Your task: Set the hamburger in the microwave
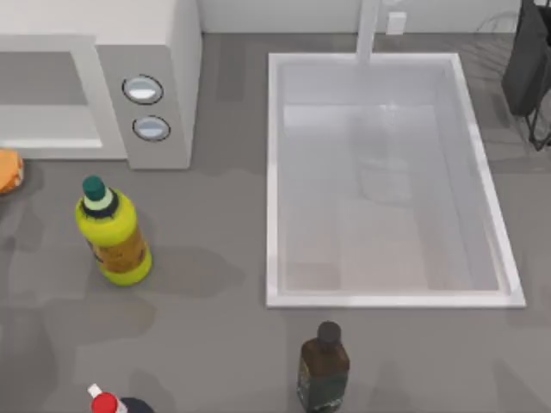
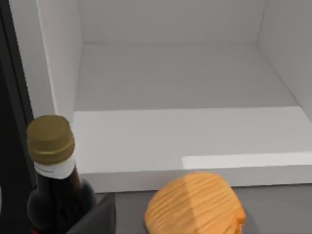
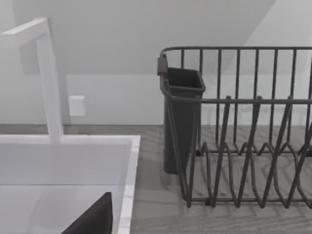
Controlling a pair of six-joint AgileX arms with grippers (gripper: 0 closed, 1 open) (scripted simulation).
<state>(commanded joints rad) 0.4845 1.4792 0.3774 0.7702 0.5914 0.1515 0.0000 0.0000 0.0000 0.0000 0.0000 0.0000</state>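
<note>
The hamburger (image 1: 7,170), a tan bun with orange-brown patches, lies on the grey counter at the far left edge of the top view, just in front of the white microwave (image 1: 151,77) with its two round dials. In the left wrist view the hamburger (image 2: 195,207) sits close below the camera, in front of the microwave's open white cavity (image 2: 175,87). A dark part of my left gripper (image 2: 95,219) shows beside the hamburger, apart from it. A dark part of my right gripper (image 3: 92,219) shows at the bottom of the right wrist view.
A yellow bottle with a green cap (image 1: 112,232) stands in front of the microwave. A dark gold-capped bottle (image 2: 51,161) is left of the hamburger. A dark bottle (image 1: 324,366) and a red-capped one (image 1: 105,402) stand at the front. The white sink (image 1: 274,172) and a dish rack (image 3: 234,126) are on the right.
</note>
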